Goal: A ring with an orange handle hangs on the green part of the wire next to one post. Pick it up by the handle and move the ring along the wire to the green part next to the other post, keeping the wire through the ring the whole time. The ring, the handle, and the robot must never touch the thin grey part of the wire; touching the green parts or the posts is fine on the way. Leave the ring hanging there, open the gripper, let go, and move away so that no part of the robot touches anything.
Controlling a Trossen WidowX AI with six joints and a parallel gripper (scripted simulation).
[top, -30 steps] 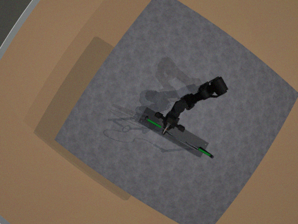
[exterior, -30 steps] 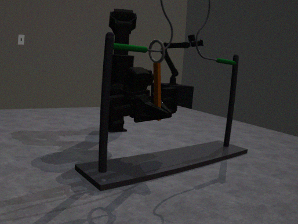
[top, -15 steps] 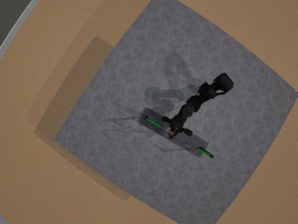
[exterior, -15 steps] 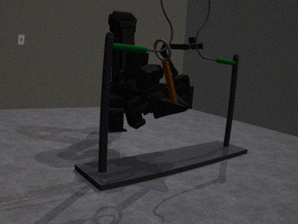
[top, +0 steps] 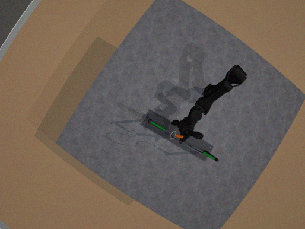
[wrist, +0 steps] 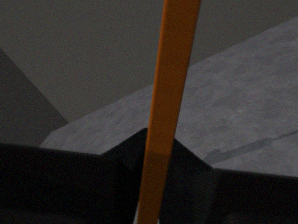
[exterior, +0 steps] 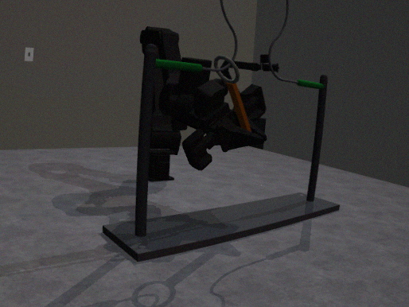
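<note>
The grey ring (top: 170, 136) (exterior: 231, 81) is around the thin grey wire (exterior: 235, 40), where the wire bends upward, a little beyond the green part (top: 157, 126) (exterior: 179, 65) by the near post in the exterior view. The wire appears to pass through the ring; whether they touch cannot be told. The orange handle (top: 179, 136) (exterior: 239, 106) (wrist: 170, 90) slants down from the ring, its lower end to the right in the exterior view. My gripper (exterior: 249, 130) (wrist: 153, 136) is shut on the handle's lower end, below the wire. The other green part (top: 210, 155) (exterior: 310, 83) bears no ring.
The near post (exterior: 144, 151) and the far post (exterior: 317, 143) stand on a dark base plate (exterior: 278, 216). The wire loops above the top of the exterior view and comes down to the far green part. My arm (top: 216, 92) reaches in from one side, behind the wire in the exterior view.
</note>
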